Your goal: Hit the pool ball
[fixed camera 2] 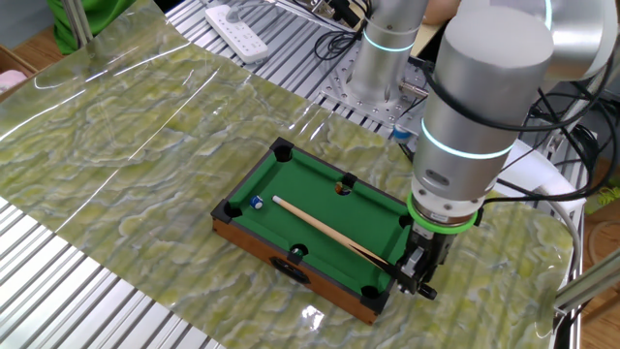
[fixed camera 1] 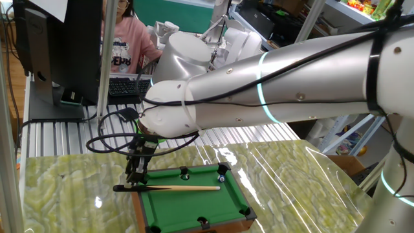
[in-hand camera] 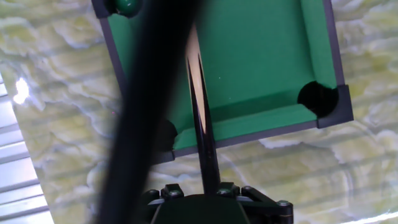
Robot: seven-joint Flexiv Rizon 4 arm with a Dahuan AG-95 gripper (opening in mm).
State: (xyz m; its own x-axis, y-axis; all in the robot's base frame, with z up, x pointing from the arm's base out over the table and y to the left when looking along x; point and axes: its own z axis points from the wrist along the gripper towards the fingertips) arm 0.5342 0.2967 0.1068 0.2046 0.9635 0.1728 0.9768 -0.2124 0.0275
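A miniature green pool table [fixed camera 1: 187,204] [fixed camera 2: 308,190] lies on the marbled mat. The pool ball [fixed camera 2: 258,203] [fixed camera 1: 221,177], tiny, glossy and bluish-white, rests by a corner pocket at the end of the table away from my gripper. My gripper [fixed camera 1: 136,176] [fixed camera 2: 418,273] hangs over the opposite short end, shut on the black butt of the thin tan cue stick [fixed camera 1: 187,188] [fixed camera 2: 325,231] [in-hand camera: 198,112]. The cue lies low along the felt, its tip a short gap from the ball. In the hand view the cue runs straight ahead over the felt, and a blurred dark band crosses the left side.
The green-and-white marbled mat [fixed camera 2: 126,136] covers a slatted metal bench. A white power strip [fixed camera 2: 242,29] and the arm's base [fixed camera 2: 383,68] stand behind the table. A keyboard [fixed camera 1: 126,87], a monitor [fixed camera 1: 61,45] and a person in pink [fixed camera 1: 123,45] are at the back.
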